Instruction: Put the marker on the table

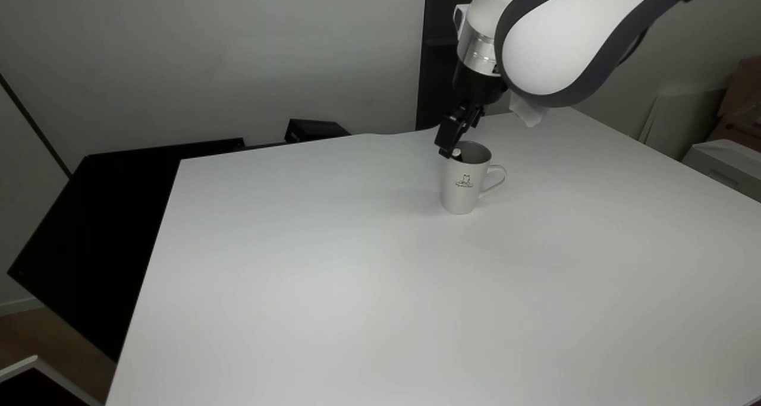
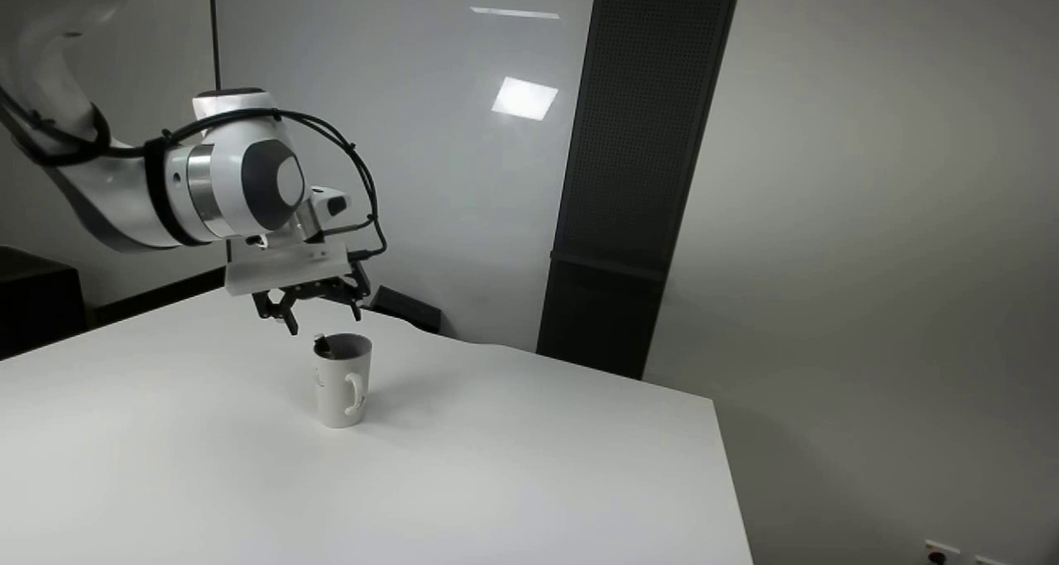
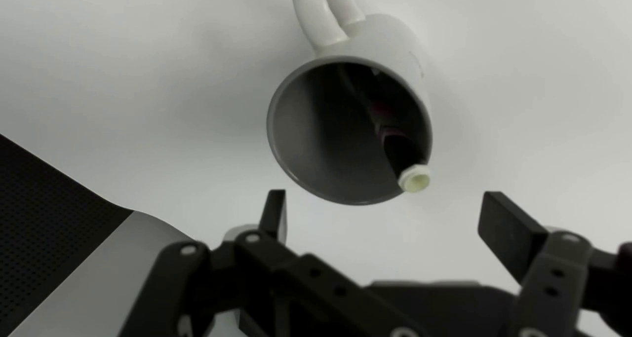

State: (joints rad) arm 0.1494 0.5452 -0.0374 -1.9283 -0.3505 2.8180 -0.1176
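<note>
The marker (image 3: pixel 402 152) stands tilted inside the white mug and leans on its rim. In the wrist view its pale end points up at the camera, with a black section and a reddish part below; its lower end is in shadow. Only its top shows in both exterior views (image 1: pixel 456 154) (image 2: pixel 323 346). The mug (image 1: pixel 459 193) stands upright on the white table (image 1: pixel 333 275); it also shows in the wrist view (image 3: pixel 385 41). My gripper (image 3: pixel 382 204) is open and empty. In an exterior view its fingertips (image 2: pixel 325 325) are just above the mug's rim, apart from the marker.
The mug's handle (image 1: pixel 499 180) sticks out to one side. Black furniture (image 1: pixel 89 233) borders the table. A black box (image 2: pixel 405 308) and a dark perforated panel (image 2: pixel 637 160) stand behind the table's far edge. A grey box (image 1: pixel 728 162) stands beyond the table.
</note>
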